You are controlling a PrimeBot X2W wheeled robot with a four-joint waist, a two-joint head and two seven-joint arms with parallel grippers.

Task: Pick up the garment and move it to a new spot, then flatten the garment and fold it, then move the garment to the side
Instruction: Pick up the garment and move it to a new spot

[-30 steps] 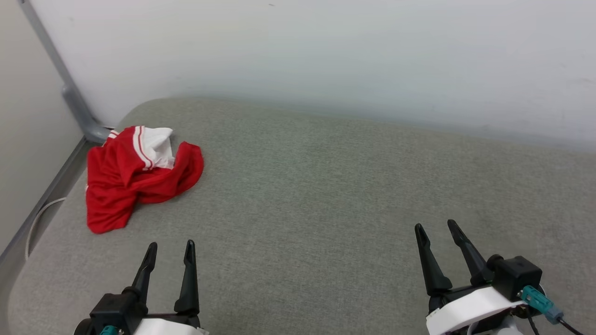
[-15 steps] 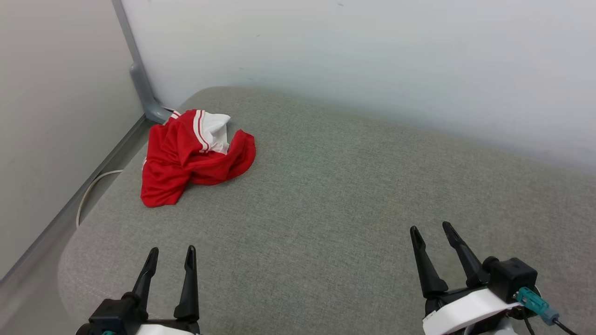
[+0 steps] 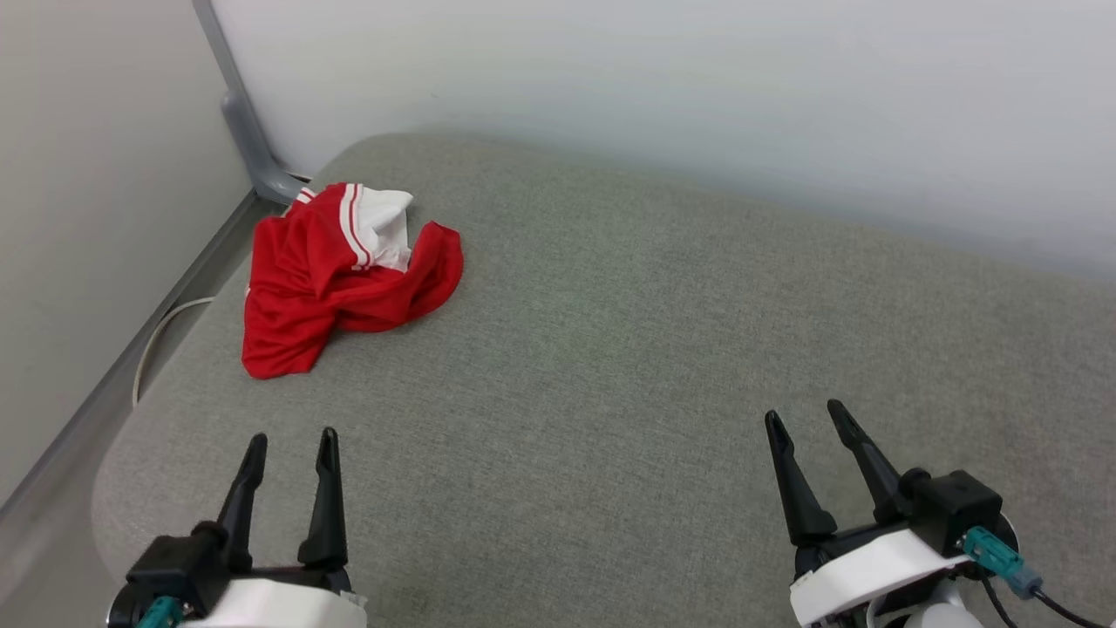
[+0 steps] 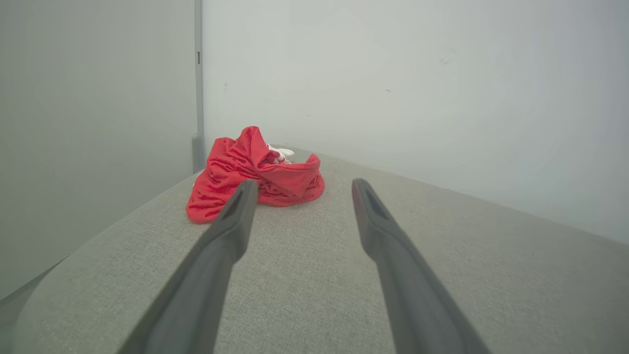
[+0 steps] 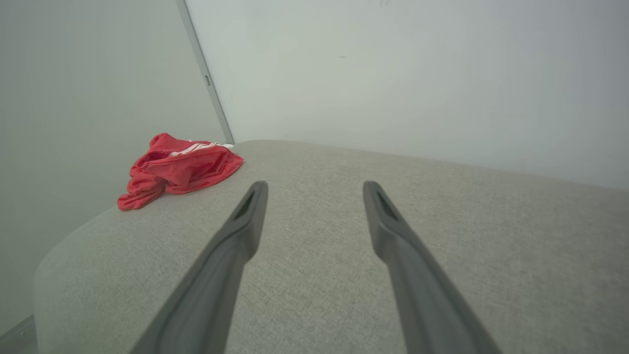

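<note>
The garment [image 3: 336, 275] is a red jersey with a white, red-striped sleeve, lying crumpled in a heap at the far left corner of the grey padded surface [image 3: 628, 349]. It also appears as a red heap in the left wrist view [image 4: 255, 174] and in the right wrist view [image 5: 179, 167]. My left gripper [image 3: 290, 440] hovers open at the near left, well short of the garment, with nothing between its fingers. My right gripper [image 3: 804, 417] is open and empty at the near right, far from the garment.
A white wall [image 3: 697, 105] runs behind the surface and a pale panel [image 3: 78, 174] stands at the left. A grey post [image 3: 240, 122] rises at the corner beside the garment. A white cable [image 3: 161, 327] lies in the gap along the left edge.
The head camera has turned, so the whole picture shifted and more of the left panel shows. The garment lies as before. Both grippers stay open and near the front edge.
</note>
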